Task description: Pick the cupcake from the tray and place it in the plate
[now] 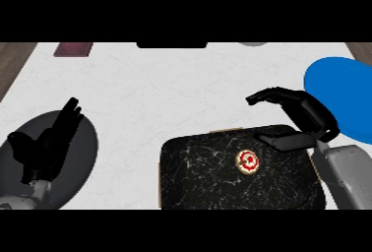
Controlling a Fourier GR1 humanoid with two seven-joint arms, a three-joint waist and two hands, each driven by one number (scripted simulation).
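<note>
- The cupcake (248, 161), seen from straight above as a small round thing with a red and white swirl on top, sits on the tray (210, 177), a little right of the tray's middle and toward its far half
- The tray is a black square slab with white marbling and a thin pale edge along its far side; it lies on the white counter (167, 83) at the lower middle of the view, its near part running out of the picture
- The right hand (301, 118) hangs over the tray's far right corner, its fingers curled into a hook that points left and the thumb reaching out below them toward the cupcake; nothing is between them, and the thumb's tip stops just short of the cupcake (a strip of bare tray shows between the two)
- The right grey forearm (347, 172) comes up along the tray's right edge
- The blue plate (341, 93) lies at the right edge of the view, just behind and to the right of the right hand, partly cut off by the frame
- The left hand (45, 145) shows at the lower left, open with its fingers straight and pointing away up the counter, holding nothing; it rests above a dark grey oval mat (80, 157)
- Along the far edge sit a dark red flat object (73, 49) at the left, a black shape (172, 45) in the middle and a grey one (253, 44) further right, each only partly in view
</note>
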